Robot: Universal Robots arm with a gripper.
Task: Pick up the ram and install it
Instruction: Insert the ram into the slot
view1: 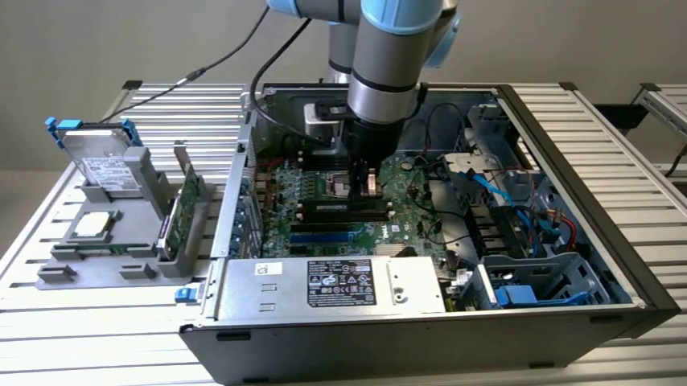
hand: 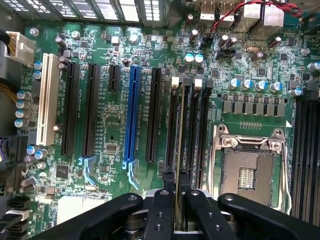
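My gripper reaches down inside the open computer case, just above the motherboard. In the wrist view the two black fingers of the gripper are shut on the ram. The ram is seen edge-on as a thin green strip, standing upright and running along the black memory slots, whose white end latches lie at the far end. It sits in line with one slot and low over it. Whether it touches the slot I cannot tell.
The empty silver processor socket lies beside the memory slots, and a blue expansion slot is on the other side. The power supply fills the case front, and blue cables and a drive cage sit at the exterior view's right. Outside, a grey tray holds a drive, a processor chip and a green card.
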